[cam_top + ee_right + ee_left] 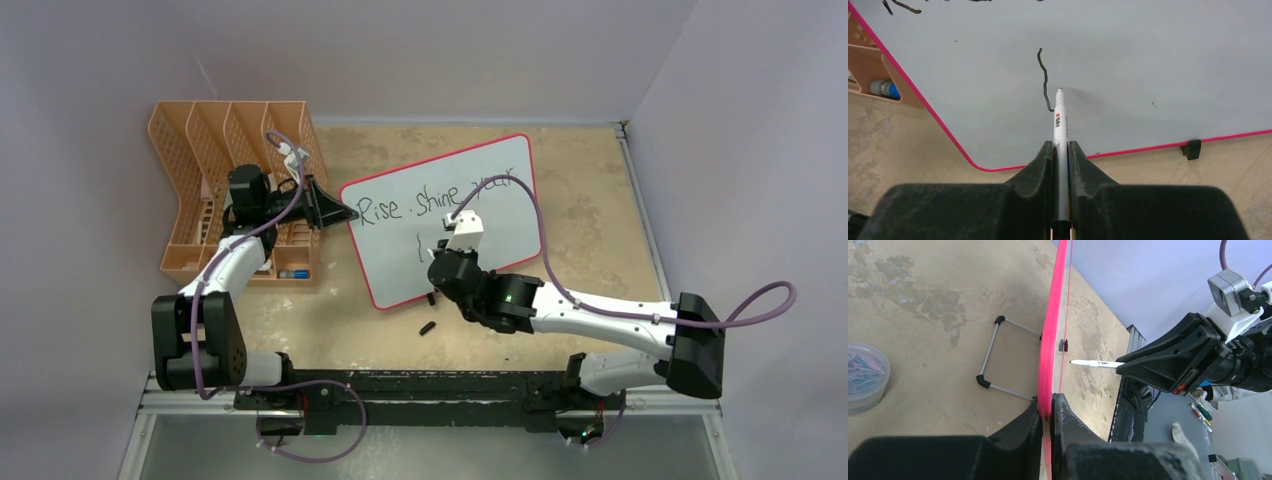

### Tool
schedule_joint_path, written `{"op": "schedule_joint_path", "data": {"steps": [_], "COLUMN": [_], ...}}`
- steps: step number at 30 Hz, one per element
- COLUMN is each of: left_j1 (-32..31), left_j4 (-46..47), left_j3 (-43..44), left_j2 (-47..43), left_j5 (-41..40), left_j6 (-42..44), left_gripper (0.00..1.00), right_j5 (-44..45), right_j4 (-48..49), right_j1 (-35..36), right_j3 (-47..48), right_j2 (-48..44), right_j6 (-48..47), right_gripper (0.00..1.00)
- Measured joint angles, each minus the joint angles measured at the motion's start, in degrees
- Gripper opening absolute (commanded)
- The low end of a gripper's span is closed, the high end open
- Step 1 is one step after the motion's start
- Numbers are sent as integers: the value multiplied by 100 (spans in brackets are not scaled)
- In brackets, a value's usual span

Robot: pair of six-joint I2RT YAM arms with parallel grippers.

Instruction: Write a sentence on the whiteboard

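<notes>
Evidently the whiteboard (395, 262) runs lengthwise left-right; the marker (1060, 125) points at it.

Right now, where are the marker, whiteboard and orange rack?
marker (1060, 125), right wrist view, white barrel.
whiteboard (388, 265), top view, bare lower-left surface.
orange rack (175, 140), top view, mesh wall.

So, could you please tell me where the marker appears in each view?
Top external: hidden under the right gripper, over the whiteboard.
Left wrist: centre, the marker juts from that gripper.
Right wrist: centre, gripped, pointing at the whiteboard.
Shared landmark: the whiteboard's pink rim.
</notes>
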Motion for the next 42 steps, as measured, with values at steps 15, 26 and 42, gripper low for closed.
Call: {"op": "schedule_joint_path", "data": {"steps": [15,26,42], "left_j1": [0,0,0], "left_j4": [2,0,0], "left_j3": [0,0,0], "left_j2": [0,0,-2], "left_j5": [0,0,0], "left_j6": [-2,-2,-2], "left_gripper": [0,0,0], "right_j5": [39,162,177], "right_j4": [136,181,354], "right_j1": [-2,-2,-9], "right_j3": [0,-87,-146], "right_j2": [201,236,273], "right_j6": [-42,-39,-37], "right_gripper": [0,0,0]}}
